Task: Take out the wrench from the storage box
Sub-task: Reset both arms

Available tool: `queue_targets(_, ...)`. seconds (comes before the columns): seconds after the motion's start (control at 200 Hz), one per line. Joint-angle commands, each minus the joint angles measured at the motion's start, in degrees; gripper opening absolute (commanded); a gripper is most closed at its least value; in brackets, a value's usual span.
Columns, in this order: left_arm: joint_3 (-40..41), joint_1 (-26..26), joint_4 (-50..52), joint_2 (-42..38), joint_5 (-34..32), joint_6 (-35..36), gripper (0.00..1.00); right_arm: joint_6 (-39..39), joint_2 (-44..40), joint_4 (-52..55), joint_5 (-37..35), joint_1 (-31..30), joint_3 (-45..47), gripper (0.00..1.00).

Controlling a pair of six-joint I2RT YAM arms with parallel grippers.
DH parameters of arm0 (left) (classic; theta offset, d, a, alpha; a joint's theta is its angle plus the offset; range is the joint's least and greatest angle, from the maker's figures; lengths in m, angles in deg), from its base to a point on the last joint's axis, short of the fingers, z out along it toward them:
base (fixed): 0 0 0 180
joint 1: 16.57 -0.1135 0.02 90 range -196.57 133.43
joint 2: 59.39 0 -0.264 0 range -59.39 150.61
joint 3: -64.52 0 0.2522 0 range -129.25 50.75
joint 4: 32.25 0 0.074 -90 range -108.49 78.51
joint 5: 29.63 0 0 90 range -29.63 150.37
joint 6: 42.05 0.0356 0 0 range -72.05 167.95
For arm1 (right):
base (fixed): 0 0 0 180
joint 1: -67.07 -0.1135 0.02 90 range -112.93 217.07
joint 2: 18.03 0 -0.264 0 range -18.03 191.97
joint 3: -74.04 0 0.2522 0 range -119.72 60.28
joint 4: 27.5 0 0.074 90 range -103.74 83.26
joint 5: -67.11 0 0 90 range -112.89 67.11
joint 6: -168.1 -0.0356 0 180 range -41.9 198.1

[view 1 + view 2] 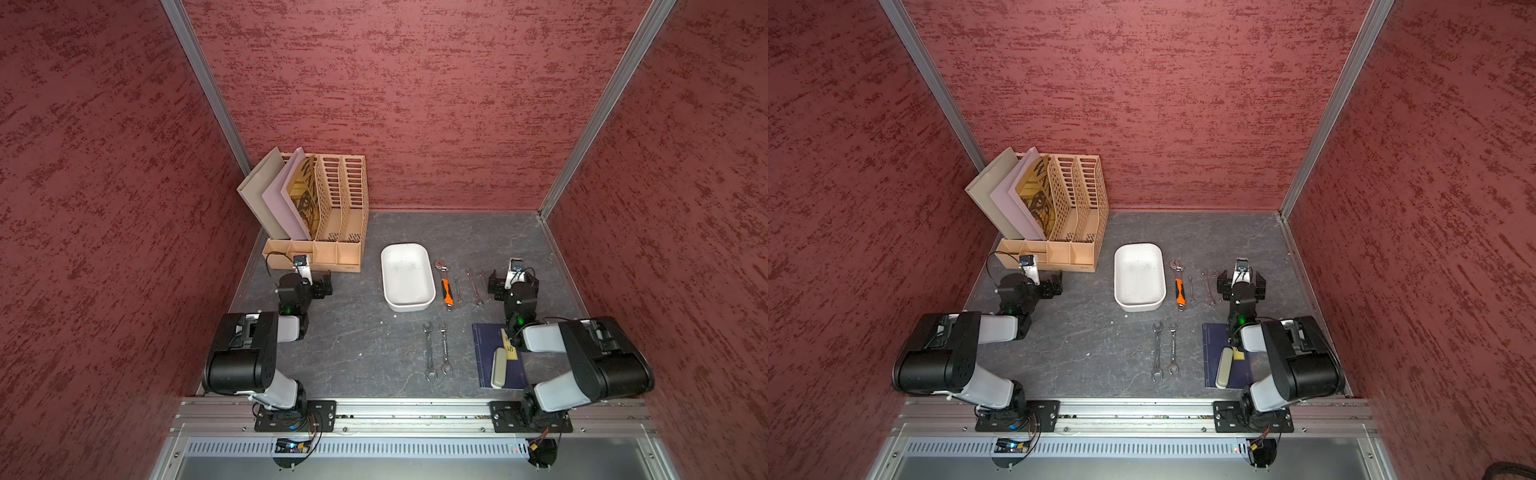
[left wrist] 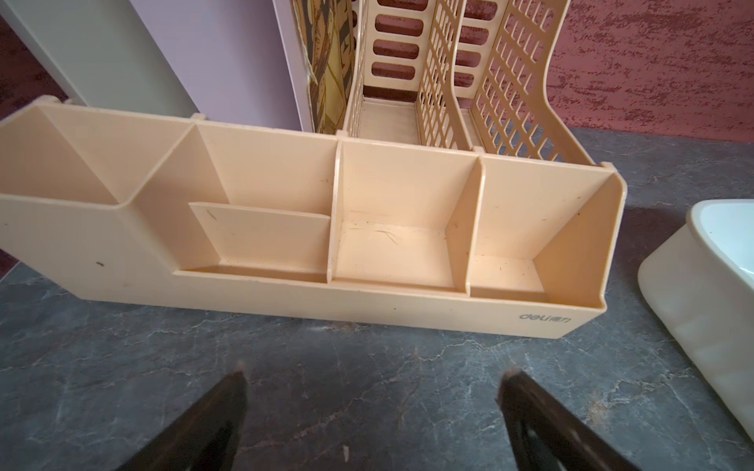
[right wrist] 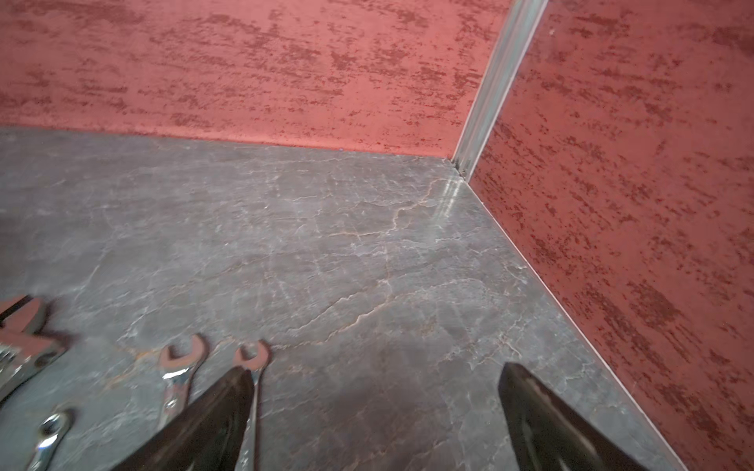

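Left gripper [image 2: 373, 377]: jaws apart, arm folded low, facing file rack [image 2: 367, 228].
Right gripper [image 3: 375, 373]: jaws apart, arm folded low, beside small wrench [image 3: 251, 354], right of storage box [image 1: 405, 270].

storage box [image 2: 701, 318] cropped, wrenches [image 3: 176, 373] blurred

Storage box [image 1: 407, 274] between file rack [image 1: 349, 187] at left and wrenches [image 1: 445, 291] at right.

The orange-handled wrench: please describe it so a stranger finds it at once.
Find the white storage box in the middle of the table. The orange-handled wrench lies on the table beside the box's long side, on the robot's right. Unlike the thin all-steel wrenches beyond it, it has an orange-and-black grip.
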Motion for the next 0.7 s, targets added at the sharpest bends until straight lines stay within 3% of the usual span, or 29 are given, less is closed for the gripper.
queue_targets(0.0,-0.21,-0.33,-5.77,-0.25,3.25,-0.17,1.00,-4.76,1.06,0.34,12.26,3.51,-2.94,0.98)
queue_targets(0.696,-0.39,0.28,-5.45,-0.12,0.17,-0.53,1.00,-2.59,0.60,1.76,17.18,3.49,-3.37,0.99)
